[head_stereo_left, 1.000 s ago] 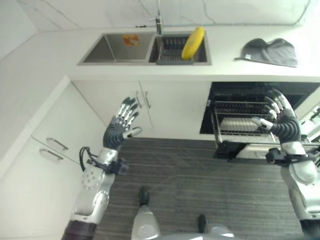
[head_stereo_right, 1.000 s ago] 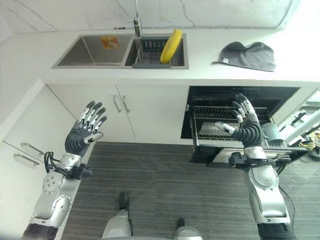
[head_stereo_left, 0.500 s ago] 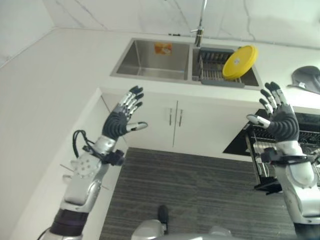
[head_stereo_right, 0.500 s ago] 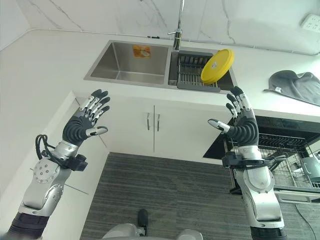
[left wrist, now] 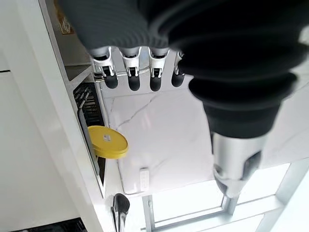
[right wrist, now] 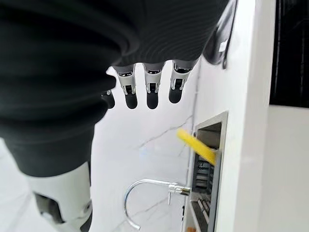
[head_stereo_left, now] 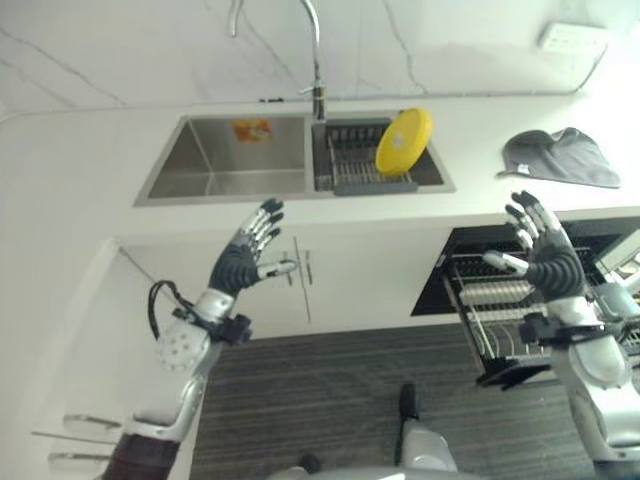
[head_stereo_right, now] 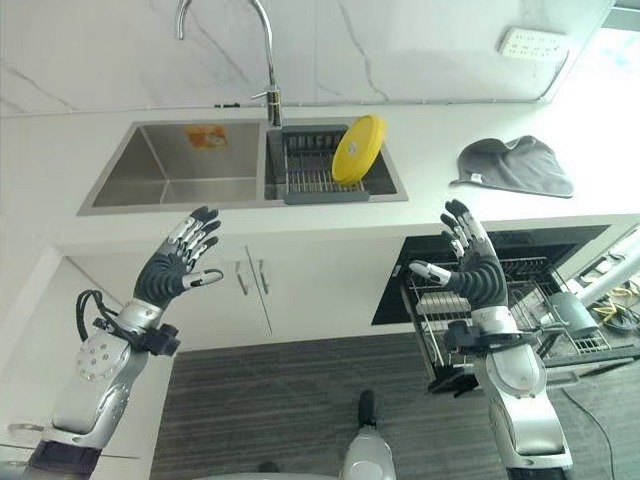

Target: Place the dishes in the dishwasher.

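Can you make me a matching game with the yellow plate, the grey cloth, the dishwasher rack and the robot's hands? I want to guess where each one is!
Things:
1. round yellow plate
2. crumpled grey cloth
3. pulled-out wire dishwasher rack
4. robot's left hand and right hand

Places or states:
A. lying flat on the white counter
B. raised in the air, open, holding nothing
C. standing on edge in the sink's dish rack
D. sticking out below the counter

Pairs: 1-C, 2-A, 3-D, 4-B

Count: 1 yellow plate [head_stereo_right: 358,149], 1 grey cloth [head_stereo_right: 516,166], 1 tap [head_stereo_right: 262,60], 2 sink basins [head_stereo_right: 170,170], 1 dishwasher rack [head_stereo_right: 470,310].
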You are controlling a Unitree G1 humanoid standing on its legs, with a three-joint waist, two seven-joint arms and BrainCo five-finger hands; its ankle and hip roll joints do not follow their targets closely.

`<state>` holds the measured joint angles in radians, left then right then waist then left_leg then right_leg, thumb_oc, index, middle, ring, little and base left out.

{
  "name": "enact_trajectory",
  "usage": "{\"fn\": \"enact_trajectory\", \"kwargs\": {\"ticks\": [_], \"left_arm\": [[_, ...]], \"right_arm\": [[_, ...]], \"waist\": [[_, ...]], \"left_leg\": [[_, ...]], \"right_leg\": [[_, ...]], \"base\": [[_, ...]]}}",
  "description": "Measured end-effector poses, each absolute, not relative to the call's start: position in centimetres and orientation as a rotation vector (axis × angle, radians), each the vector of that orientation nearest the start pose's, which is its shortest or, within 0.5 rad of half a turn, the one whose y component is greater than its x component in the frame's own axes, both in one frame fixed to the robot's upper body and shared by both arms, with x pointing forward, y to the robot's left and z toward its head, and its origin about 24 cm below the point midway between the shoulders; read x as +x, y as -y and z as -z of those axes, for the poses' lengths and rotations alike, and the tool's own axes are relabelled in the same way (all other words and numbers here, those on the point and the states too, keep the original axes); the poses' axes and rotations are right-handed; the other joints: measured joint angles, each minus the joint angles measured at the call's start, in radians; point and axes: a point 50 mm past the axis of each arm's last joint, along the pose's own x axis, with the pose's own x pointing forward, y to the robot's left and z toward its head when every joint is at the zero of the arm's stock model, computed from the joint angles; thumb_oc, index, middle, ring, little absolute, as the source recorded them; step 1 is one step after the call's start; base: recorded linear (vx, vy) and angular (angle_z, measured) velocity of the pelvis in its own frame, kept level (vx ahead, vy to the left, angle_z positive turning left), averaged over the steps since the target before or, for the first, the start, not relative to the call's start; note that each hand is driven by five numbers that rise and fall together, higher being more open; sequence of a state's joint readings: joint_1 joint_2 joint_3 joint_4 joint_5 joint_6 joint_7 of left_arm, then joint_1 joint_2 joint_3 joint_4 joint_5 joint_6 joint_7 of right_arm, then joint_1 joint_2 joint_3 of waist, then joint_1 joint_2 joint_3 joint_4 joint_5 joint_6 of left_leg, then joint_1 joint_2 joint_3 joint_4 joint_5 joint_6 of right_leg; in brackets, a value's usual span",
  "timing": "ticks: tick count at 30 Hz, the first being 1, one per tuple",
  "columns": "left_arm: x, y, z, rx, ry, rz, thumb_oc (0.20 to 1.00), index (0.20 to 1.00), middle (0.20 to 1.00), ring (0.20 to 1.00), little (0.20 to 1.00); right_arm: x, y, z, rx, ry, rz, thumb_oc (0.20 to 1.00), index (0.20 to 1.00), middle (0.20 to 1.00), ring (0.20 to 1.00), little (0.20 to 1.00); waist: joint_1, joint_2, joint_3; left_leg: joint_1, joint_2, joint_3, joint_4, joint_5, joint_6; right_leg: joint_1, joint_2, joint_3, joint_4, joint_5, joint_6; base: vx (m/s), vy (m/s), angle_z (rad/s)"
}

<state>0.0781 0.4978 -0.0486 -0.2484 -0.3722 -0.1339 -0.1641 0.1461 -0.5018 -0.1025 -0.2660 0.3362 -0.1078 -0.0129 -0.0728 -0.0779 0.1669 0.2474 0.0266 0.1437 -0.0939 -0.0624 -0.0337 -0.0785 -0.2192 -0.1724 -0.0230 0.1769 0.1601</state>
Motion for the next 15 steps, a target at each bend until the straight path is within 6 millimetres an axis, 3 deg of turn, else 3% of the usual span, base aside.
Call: {"fn": "enact_trajectory", "kwargs": {"ticks": [2, 4, 7, 10, 13, 15], "left_arm": [[23.1, -19.0, -11.1, 0.112, 0.277, 0.329, 1.000, 1.000, 1.000, 1.000, 1.000], [23.5, -18.6, -11.6, 0.100, 0.304, 0.337, 1.000, 1.000, 1.000, 1.000, 1.000], [23.6, -18.4, -11.8, 0.047, 0.313, 0.357, 1.000, 1.000, 1.000, 1.000, 1.000], [23.6, -17.9, -11.6, -0.080, 0.318, 0.366, 1.000, 1.000, 1.000, 1.000, 1.000], [23.4, -17.9, -11.3, -0.088, 0.310, 0.366, 1.000, 1.000, 1.000, 1.000, 1.000], [23.2, -18.0, -11.2, -0.084, 0.306, 0.363, 1.000, 1.000, 1.000, 1.000, 1.000]], "right_arm": [[22.7, 24.3, -11.7, -0.181, 0.265, 0.044, 1.000, 1.000, 1.000, 1.000, 1.000], [23.5, 24.0, -12.5, -0.179, 0.294, 0.035, 1.000, 1.000, 1.000, 1.000, 1.000], [23.3, 24.6, -13.0, -0.204, 0.302, 0.048, 1.000, 1.000, 1.000, 1.000, 1.000], [23.3, 24.6, -13.0, -0.207, 0.296, 0.040, 1.000, 1.000, 1.000, 1.000, 1.000], [23.3, 24.5, -13.0, -0.211, 0.293, 0.018, 1.000, 1.000, 1.000, 1.000, 1.000], [23.2, 24.5, -13.0, -0.213, 0.290, 0.008, 1.000, 1.000, 1.000, 1.000, 1.000]], "waist": [[0.001, 0.079, -0.005], [-0.002, 0.112, -0.007], [-0.021, 0.113, -0.006], [-0.019, 0.112, -0.006], [-0.014, 0.119, -0.004], [-0.013, 0.101, 0.004]], "left_leg": [[-0.001, 0.095, -0.022, 0.006, 0.001, -0.022], [0.025, 0.150, -0.018, 0.007, 0.020, -0.050], [0.022, 0.188, -0.015, 0.062, 0.033, -0.071], [-0.021, 0.188, -0.022, 0.143, 0.037, -0.080], [-0.045, 0.194, -0.027, 0.195, 0.058, -0.111], [-0.123, 0.192, -0.079, 0.326, 0.064, -0.124]], "right_leg": [[0.025, 0.101, -0.032, -0.024, -0.002, -0.024], [0.069, 0.163, -0.041, -0.065, -0.003, -0.072], [0.106, 0.202, -0.053, -0.065, -0.042, -0.114], [0.107, 0.200, -0.049, -0.065, -0.054, -0.127], [0.108, 0.208, -0.036, -0.065, -0.066, -0.139], [0.110, 0.208, -0.014, -0.065, -0.075, -0.150]], "base": [[0.30, -0.322, 0.22], [0.24, -0.261, -0.10], [0.18, -0.263, 0.02], [0.11, -0.174, 0.02], [0.10, -0.161, -0.08], [0.07, -0.093, 0.01]]}}
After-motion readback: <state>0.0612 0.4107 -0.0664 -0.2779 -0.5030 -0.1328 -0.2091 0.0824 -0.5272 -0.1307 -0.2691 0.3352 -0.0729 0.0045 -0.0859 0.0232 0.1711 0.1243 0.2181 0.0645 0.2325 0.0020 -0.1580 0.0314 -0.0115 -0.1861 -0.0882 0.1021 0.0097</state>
